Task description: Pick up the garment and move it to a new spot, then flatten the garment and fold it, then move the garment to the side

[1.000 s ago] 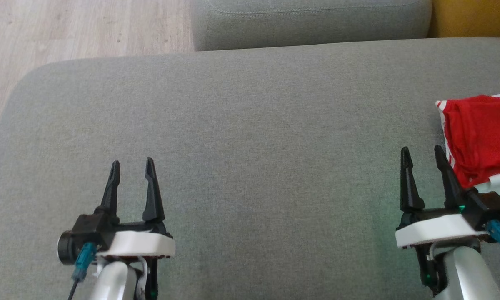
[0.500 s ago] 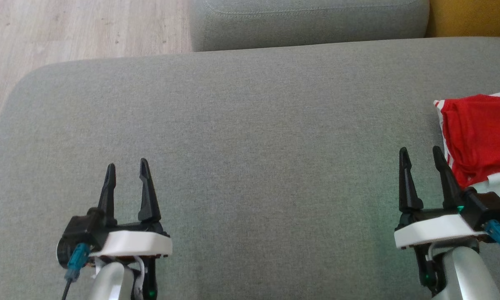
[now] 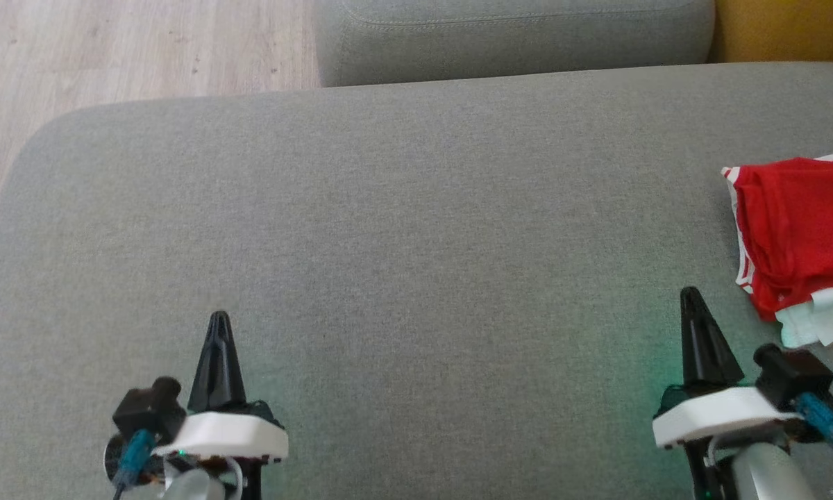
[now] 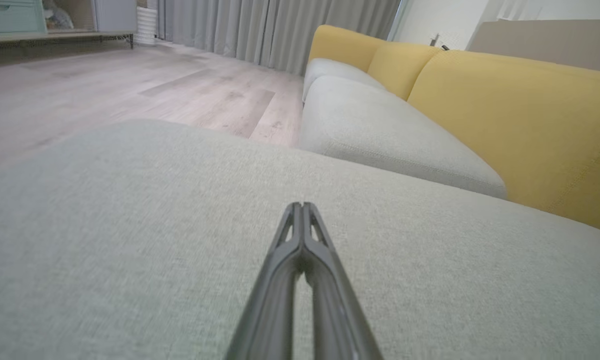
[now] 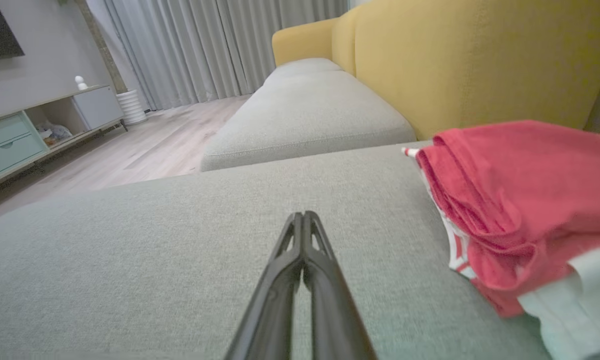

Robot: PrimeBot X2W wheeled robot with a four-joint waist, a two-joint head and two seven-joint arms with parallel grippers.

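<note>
Both pairs of jaws have come together since a second ago, when each stood apart, and both grippers have drawn back toward the robot. The left gripper [image 3: 219,318] sits over the near left of the wide grey fabric sofa cushion [image 3: 416,208], jaws pressed into one dark point with nothing between them. The right gripper [image 3: 691,292] is the same at the near right. The folded red garment with white trim [image 3: 798,229] lies where it lay before, at the cushion's right edge. It is beside the right gripper but apart from it, with a pale mint-white layer poking out at its near end. In the right wrist view the garment [image 5: 520,200] lies right of the closed jaws, with the mustard-yellow upholstered backrest [image 5: 460,65] behind it.
</note>
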